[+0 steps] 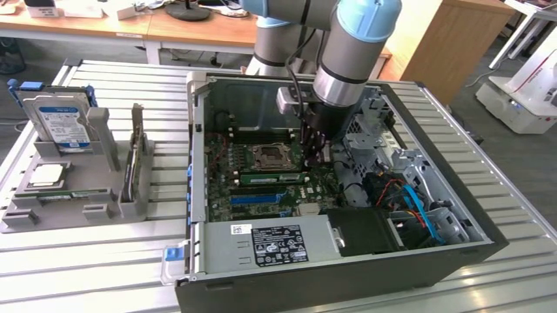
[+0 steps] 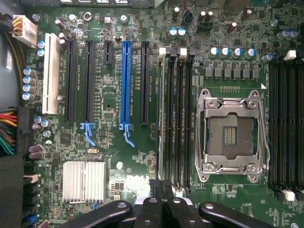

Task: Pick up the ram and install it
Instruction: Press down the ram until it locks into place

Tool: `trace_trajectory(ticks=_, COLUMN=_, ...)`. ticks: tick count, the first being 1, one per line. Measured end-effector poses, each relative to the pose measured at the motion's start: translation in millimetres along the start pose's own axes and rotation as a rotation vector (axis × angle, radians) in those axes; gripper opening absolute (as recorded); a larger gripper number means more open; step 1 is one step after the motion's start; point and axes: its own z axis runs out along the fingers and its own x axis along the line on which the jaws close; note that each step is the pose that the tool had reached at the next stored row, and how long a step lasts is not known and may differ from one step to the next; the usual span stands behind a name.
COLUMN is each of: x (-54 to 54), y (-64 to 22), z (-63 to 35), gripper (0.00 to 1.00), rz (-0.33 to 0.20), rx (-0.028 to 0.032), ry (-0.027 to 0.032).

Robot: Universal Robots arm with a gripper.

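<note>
My gripper (image 2: 161,190) is pinched shut over the ram (image 2: 163,114) in its slot; pushing off-centre could crack it.

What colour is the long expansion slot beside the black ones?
Blue; the long slot shows best in the wrist view.

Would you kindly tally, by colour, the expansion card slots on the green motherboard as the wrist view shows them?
White long plastic slot: 1
Black long plastic slots: 3
Black short plastic slot: 1
Blue long plastic slot: 1
Total: 6
</note>
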Motion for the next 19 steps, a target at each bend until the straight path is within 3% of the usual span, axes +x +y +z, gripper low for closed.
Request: trace_trajectory(ticks=19, x=0.0, y=-0.9, z=5.8, gripper=0.11, rz=0.000, rx=-0.0001, ry=0.0001)
